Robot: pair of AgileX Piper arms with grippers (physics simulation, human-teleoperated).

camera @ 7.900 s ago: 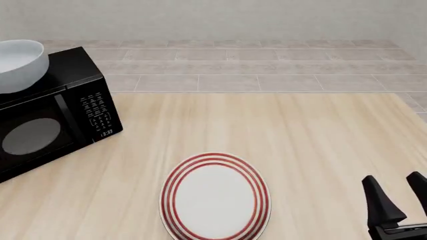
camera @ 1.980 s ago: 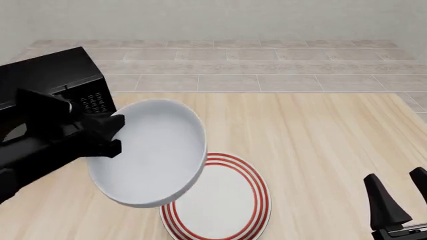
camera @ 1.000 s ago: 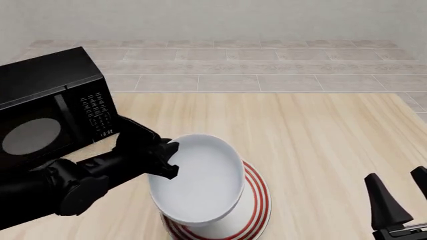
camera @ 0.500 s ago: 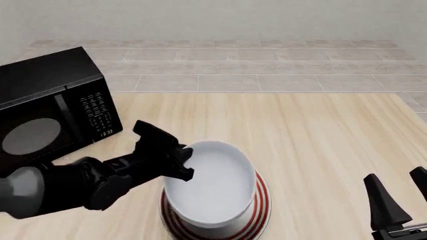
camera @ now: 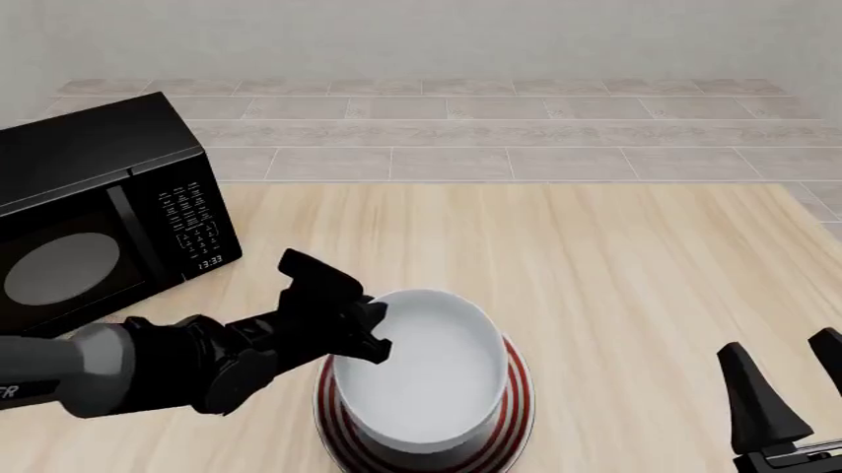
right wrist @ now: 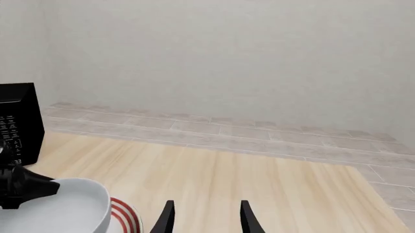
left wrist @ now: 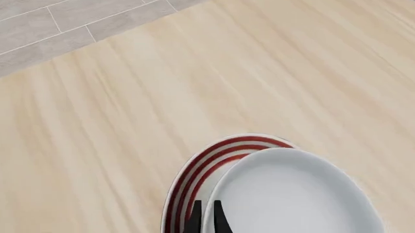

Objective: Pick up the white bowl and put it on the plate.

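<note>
The white bowl (camera: 428,370) is held slightly tilted just over the red-ringed plate (camera: 516,394) at the table's near middle. My left gripper (camera: 369,327) is shut on the bowl's left rim, one finger inside and one outside. In the left wrist view the fingertips (left wrist: 194,219) pinch the rim of the bowl (left wrist: 298,194), with the plate (left wrist: 207,160) showing under it. My right gripper (camera: 790,389) is open and empty at the near right corner. In the right wrist view it (right wrist: 206,218) points past the bowl (right wrist: 71,208) and plate (right wrist: 126,213).
A black microwave (camera: 93,212) stands at the table's left side, close behind my left arm; it also shows in the right wrist view (right wrist: 16,121). Beyond the table's far edge lies a tiled floor (camera: 500,128) and a pale wall.
My left gripper has brought the bowl down and slightly right, from tilted above the plate to less tilted just over it. The right arm has not moved.
</note>
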